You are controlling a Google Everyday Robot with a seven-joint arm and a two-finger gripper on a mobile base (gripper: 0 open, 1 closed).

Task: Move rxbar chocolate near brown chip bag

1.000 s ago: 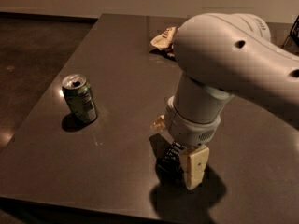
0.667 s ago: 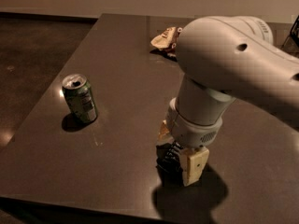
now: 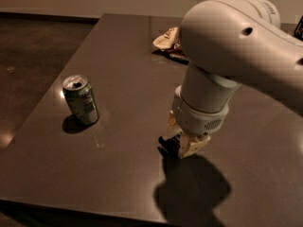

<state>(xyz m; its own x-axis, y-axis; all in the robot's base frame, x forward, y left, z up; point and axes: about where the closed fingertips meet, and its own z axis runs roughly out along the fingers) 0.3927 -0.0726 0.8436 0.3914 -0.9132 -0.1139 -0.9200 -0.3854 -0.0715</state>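
Observation:
My gripper hangs just above the dark table, right of centre near the front. It is shut on a small black thing, the rxbar chocolate, which sticks out to the left between the pale fingers and is lifted off the surface. The brown chip bag lies at the far side of the table. Only its pale yellow end and a strip of dark foil show, since my arm hides the rest. The bag lies well beyond the gripper.
A green soda can stands upright at the left of the table, well apart from the gripper. The table's left and front edges drop to a dark floor. My bulky white arm covers the right side.
The gripper has risen from the table surface with the black bar in it, and its shadow now lies separate below it. The can and bag have not moved.

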